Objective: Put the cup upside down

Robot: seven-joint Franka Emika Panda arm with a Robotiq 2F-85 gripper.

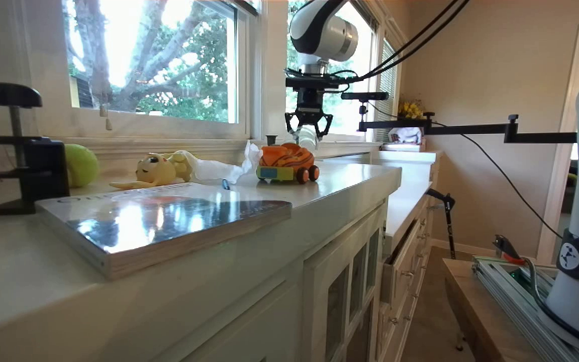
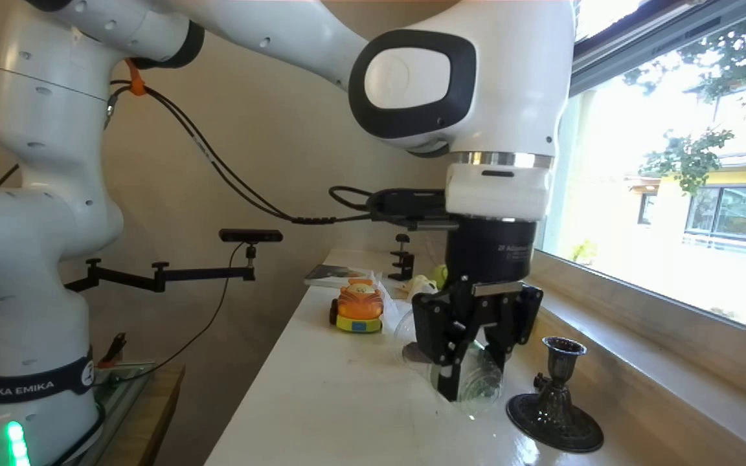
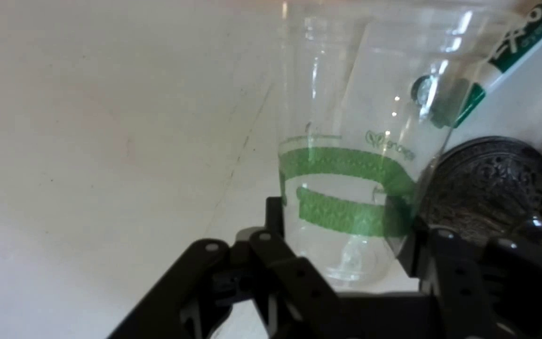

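Observation:
A clear plastic cup with green printed bands lies on its side or nearly so. In the wrist view its wide mouth points away from my gripper and its narrow base is nearest. The cup also shows in both exterior views, partly behind a toy car in one of them. My gripper points down with its black fingers against both sides of the cup's lower half. The gripper is low over the white counter. I cannot tell whether the cup touches the counter.
A dark metal candlestick stands close beside the cup, on the window side; its base is near one finger. An orange toy car, a glossy book, a black clamp and a yellow toy are farther along the counter.

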